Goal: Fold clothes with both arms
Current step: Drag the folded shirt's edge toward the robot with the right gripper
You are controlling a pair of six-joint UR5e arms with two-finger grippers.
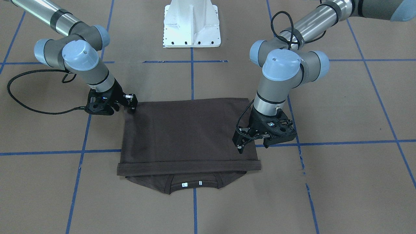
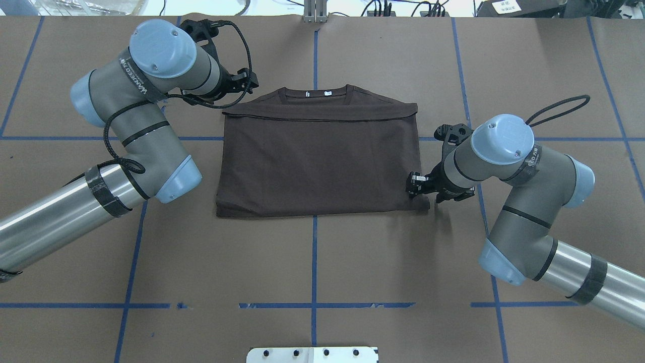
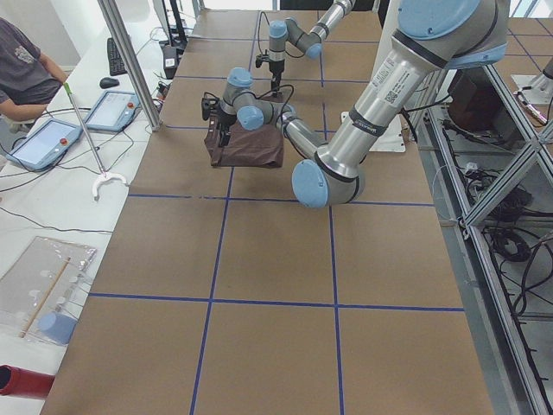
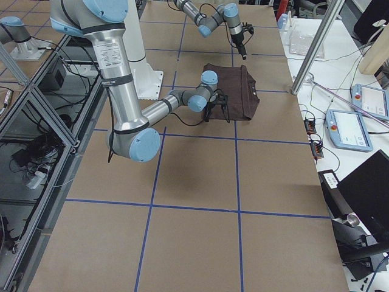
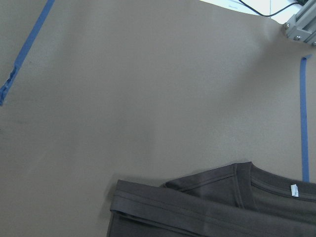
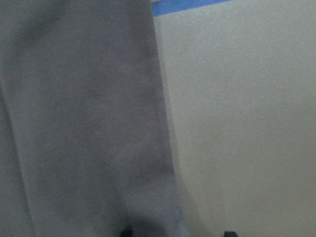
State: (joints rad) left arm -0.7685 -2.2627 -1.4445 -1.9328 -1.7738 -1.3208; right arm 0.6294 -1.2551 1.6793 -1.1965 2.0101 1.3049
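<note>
Bare brown table [image 2: 322, 262] lies open on every side of the folded T-shirt [image 2: 317, 161], widest to the left and right, and toward the robot only the white pedestal base [image 2: 312, 354] stands at the edge. The left gripper [image 2: 247, 82] hangs, jaws apart, just off the shirt's far left corner, and the left arm [image 2: 146, 116] overhangs the table beside it. The right gripper [image 2: 414, 184] sits low at the near right corner, jaws apart across the shirt's edge, with the right arm [image 2: 519, 166] barring that flank. The near left and far right corners stand open from above. A metal post [image 4: 316, 45] and tablets [image 4: 349, 131] crowd the operators' side
</note>
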